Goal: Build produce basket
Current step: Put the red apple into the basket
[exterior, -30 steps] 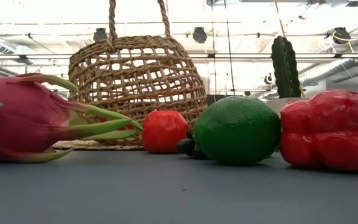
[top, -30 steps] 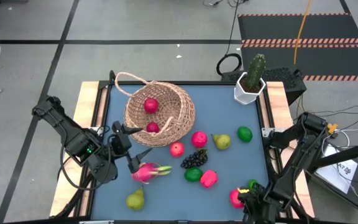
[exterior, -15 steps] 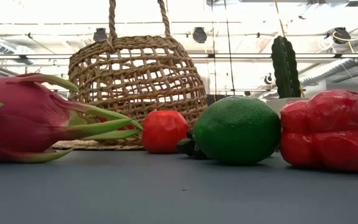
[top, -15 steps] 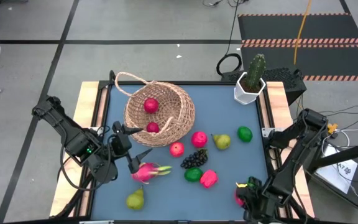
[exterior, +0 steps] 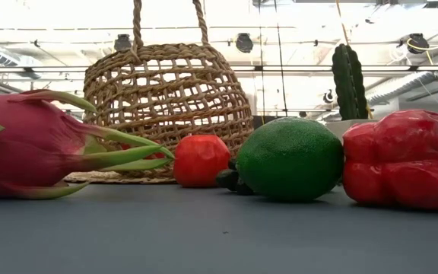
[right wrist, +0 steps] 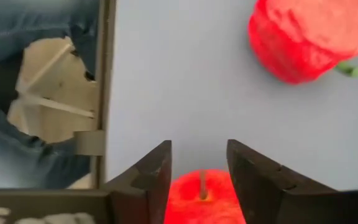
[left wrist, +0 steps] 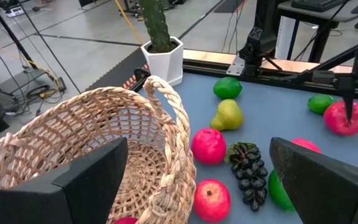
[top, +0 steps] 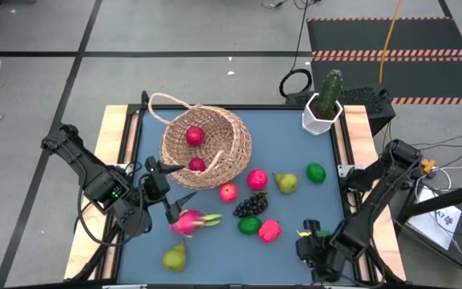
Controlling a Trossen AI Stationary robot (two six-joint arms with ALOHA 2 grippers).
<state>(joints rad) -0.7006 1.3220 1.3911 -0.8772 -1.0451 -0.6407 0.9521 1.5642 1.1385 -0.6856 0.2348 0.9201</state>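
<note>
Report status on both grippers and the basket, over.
Left gripper open between basket and dragon fruit. Right gripper over red apple, near-right corner. Lime, grapes lie between.
</note>
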